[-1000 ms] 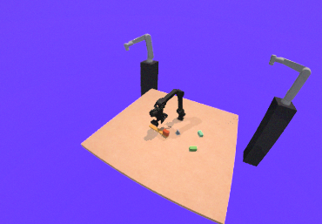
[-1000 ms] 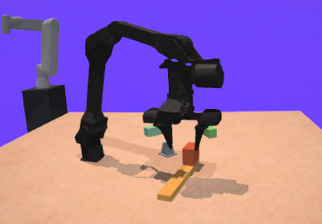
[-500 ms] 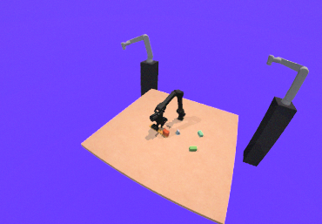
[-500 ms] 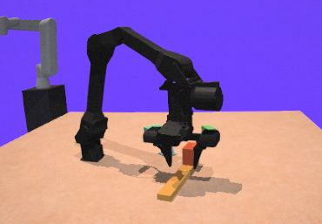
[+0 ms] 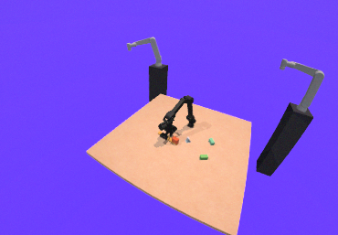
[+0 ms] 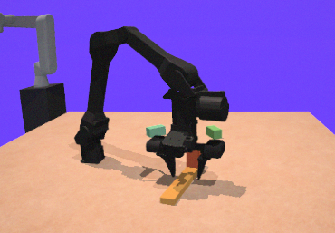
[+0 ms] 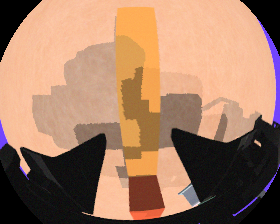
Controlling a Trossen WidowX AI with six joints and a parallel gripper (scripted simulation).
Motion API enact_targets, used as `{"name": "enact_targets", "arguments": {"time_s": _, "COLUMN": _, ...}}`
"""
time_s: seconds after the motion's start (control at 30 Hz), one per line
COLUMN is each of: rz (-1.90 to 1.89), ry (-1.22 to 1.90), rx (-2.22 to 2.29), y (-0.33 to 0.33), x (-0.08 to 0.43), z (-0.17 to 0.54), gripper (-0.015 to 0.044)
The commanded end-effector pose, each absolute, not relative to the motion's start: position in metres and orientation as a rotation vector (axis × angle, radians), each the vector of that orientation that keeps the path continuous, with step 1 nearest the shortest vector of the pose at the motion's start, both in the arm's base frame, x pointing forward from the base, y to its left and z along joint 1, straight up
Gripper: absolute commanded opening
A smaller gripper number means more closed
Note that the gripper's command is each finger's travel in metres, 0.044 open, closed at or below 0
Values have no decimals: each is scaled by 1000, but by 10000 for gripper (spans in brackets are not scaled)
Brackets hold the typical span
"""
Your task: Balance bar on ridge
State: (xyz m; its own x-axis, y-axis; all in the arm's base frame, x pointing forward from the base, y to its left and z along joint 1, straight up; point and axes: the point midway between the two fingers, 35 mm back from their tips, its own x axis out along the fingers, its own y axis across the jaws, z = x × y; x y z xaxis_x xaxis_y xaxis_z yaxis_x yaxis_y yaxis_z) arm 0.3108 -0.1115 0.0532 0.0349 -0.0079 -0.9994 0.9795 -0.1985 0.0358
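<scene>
Wrist view: gripper (image 5: 167, 136) (image 6: 186, 177) (image 7: 139, 136) wide, empty, astride bar (image 5: 160, 133) (image 6: 174, 191) (image 7: 136, 40); long axis passes between fingertips, toward tabletop's (image 5: 137, 164) (image 6: 272, 185) (image 7: 21, 75) upper-left edge in top view.

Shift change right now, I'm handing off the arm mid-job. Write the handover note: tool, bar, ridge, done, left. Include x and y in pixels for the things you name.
Tool (image 5: 166, 137) (image 6: 186, 178) (image 7: 139, 136): open, lowered, fingers on either side of the bar, not gripping.
Bar (image 5: 170, 139) (image 6: 174, 192) (image 7: 138, 25): flat on the table, red block (image 5: 175, 140) (image 6: 193, 159) (image 7: 146, 192) at one end; whether they are joined, I can't tell.
Ridge (image 5: 187, 140) (image 7: 190, 194): off to the bar's side, nothing on it.
Done: tool lined up over the bar.
Left: grip, lift, balance level across the ridge, let go.
</scene>
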Motion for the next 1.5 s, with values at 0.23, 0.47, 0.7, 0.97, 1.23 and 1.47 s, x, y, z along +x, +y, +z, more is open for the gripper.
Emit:
{"name": "enact_targets", "arguments": {"time_s": 0.23, "rz": -1338, "ry": 1079, "rx": 1365, "y": -112, "x": 309, "z": 49, "gripper": 315}}
{"name": "enact_targets", "arguments": {"time_s": 0.47, "rz": -1333, "ry": 1083, "rx": 1367, "y": -111, "x": 310, "z": 50, "gripper": 263}}
{"name": "enact_targets", "arguments": {"time_s": 0.7, "rz": -1333, "ry": 1083, "rx": 1367, "y": -111, "x": 310, "z": 50, "gripper": 118}}
{"name": "enact_targets", "arguments": {"time_s": 0.97, "rz": -1333, "ry": 1082, "rx": 1367, "y": -112, "x": 311, "z": 56, "gripper": 0}}
{"name": "enact_targets", "arguments": {"time_s": 1.23, "rz": -1334, "ry": 1081, "rx": 1366, "y": -112, "x": 312, "z": 76, "gripper": 0}}
{"name": "enact_targets", "arguments": {"time_s": 1.47, "rz": -1335, "ry": 1080, "rx": 1366, "y": -113, "x": 312, "z": 95, "gripper": 0}}
